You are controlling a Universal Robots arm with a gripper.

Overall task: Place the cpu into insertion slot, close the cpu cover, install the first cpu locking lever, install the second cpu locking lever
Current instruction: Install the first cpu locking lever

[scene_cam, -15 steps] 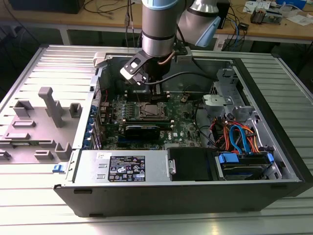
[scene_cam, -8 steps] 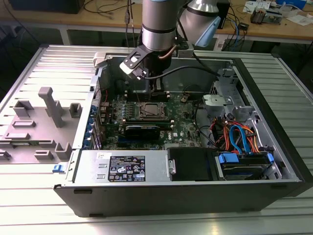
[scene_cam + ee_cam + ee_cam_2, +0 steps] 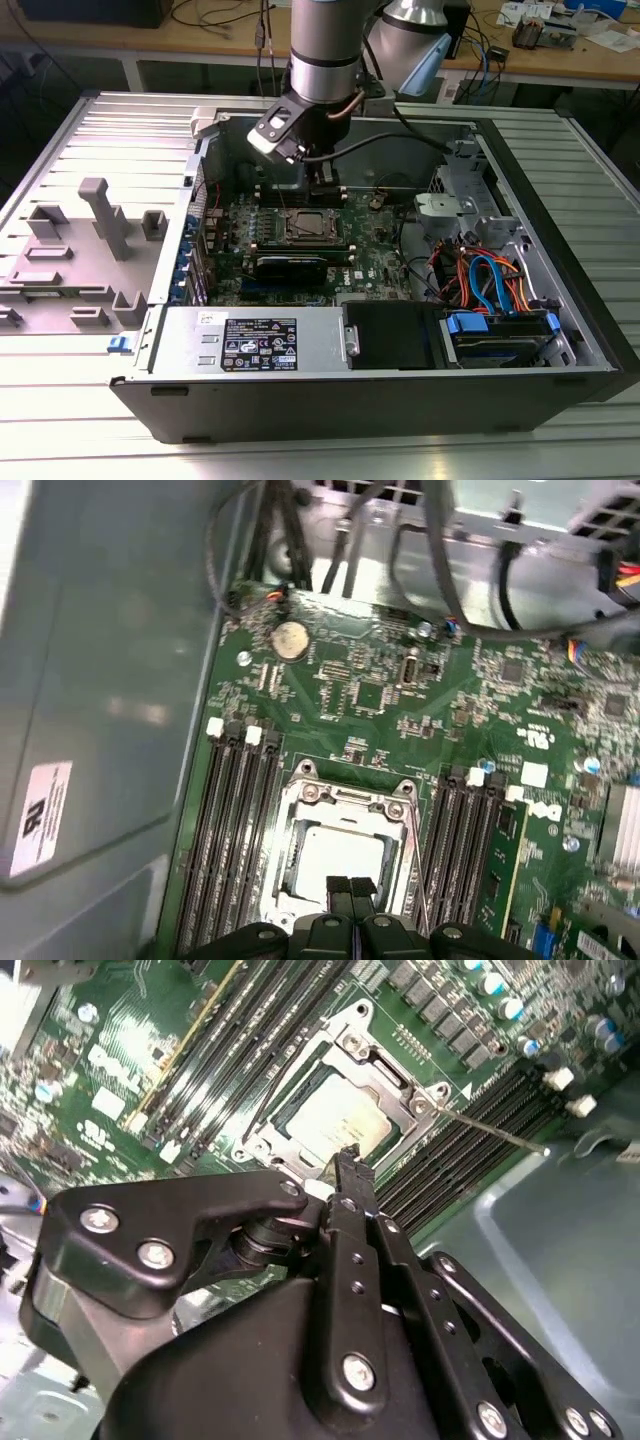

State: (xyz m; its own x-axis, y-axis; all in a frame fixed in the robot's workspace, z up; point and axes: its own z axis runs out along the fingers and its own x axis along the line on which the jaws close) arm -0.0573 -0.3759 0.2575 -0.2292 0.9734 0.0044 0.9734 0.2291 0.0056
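Wooden workbenches strewn with cables run along the back of the room. In front of them a ribbed metal table [image 3: 70, 440] carries an open computer case [image 3: 300, 400]. A grey plastic fixture [image 3: 90, 250] sits beside the case toward the exterior view's left.

My arm [image 3: 325, 50] drops in from the upper middle of the exterior view. Its hand [image 3: 322, 185] hangs just above the far edge of the insertion slot [image 3: 309, 228], which sits in the middle of the green board.

In the first wrist view the hand [image 3: 351, 888] has its two fingertips [image 3: 340, 888] pressed together, and I can see nothing between them. They sit at one edge of the cpu cover [image 3: 350, 802], but I cannot tell whether they touch it. The cover lies flat over the socket, and the cpu [image 3: 335, 852] shows pale through its square window. Long black memory slots [image 3: 235, 830] flank it on both sides.

The second wrist view shows the same hand [image 3: 347, 1160] beside the cpu [image 3: 335, 1115]. A thin locking lever [image 3: 495, 1132] sticks out from one corner of the cover, and I cannot tell whether it lies on the neighbouring memory slots or stands raised above them.
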